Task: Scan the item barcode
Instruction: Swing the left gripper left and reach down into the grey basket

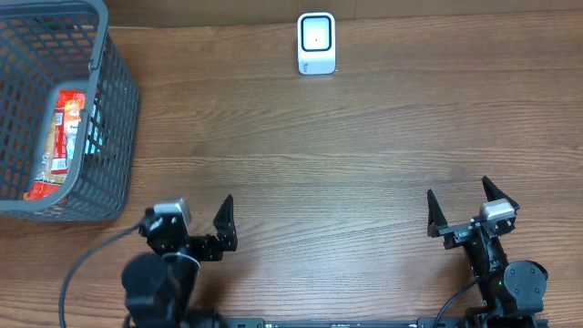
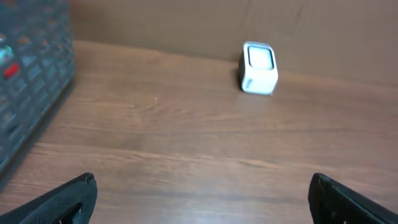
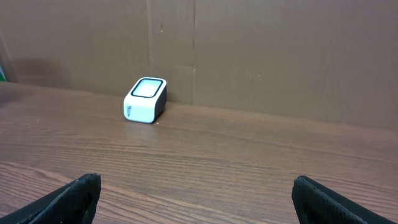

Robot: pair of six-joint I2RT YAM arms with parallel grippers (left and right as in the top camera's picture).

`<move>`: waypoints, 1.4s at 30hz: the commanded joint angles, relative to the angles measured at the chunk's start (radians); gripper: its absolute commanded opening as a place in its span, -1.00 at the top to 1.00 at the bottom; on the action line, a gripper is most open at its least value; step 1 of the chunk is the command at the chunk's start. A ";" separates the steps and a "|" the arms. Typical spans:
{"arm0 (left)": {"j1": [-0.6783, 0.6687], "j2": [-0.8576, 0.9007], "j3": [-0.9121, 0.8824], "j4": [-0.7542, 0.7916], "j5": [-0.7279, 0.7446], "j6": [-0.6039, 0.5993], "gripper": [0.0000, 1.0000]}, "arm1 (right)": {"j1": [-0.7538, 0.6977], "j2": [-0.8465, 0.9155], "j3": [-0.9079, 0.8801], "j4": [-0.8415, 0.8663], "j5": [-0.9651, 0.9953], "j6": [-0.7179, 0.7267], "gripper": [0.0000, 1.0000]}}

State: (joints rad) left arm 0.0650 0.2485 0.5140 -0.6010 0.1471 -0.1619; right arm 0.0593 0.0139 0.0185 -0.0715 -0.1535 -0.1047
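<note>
My left gripper (image 1: 196,220) and right gripper (image 1: 458,205) both sit at the near edge of the table (image 1: 319,155), fingers spread wide and holding nothing. The item I have to scan, a red packet (image 1: 66,137), lies inside the grey basket (image 1: 117,137) at the far left. It looks like a light, crinkly, slippery pouch that would bend if pinched flat, so I would take it by an edge or seam. The basket's tall mesh walls are in the way, so I judge a reach from above is needed. The white scanner (image 1: 316,43) stands at the far middle, well apart from the basket.
</note>
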 commanded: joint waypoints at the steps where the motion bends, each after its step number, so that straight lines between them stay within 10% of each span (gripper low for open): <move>1: -0.008 0.174 0.163 -0.060 0.117 0.038 -0.99 | -0.005 -0.011 -0.011 0.005 -0.005 -0.002 -1.00; 18: -0.007 0.881 0.650 -0.379 0.590 0.024 -1.00 | -0.005 -0.011 -0.011 0.005 -0.005 -0.001 -1.00; 31: -0.006 0.958 0.684 -0.334 0.560 0.027 -1.00 | -0.005 -0.011 -0.011 0.005 -0.005 -0.002 -1.00; 42: -0.006 1.037 1.096 -0.520 0.364 0.028 -1.00 | -0.005 -0.011 -0.011 0.005 -0.005 -0.001 -1.00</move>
State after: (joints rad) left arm 0.0647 1.2480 1.4708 -1.0775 0.5961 -0.1318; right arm 0.0593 0.0139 0.0185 -0.0715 -0.1532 -0.1047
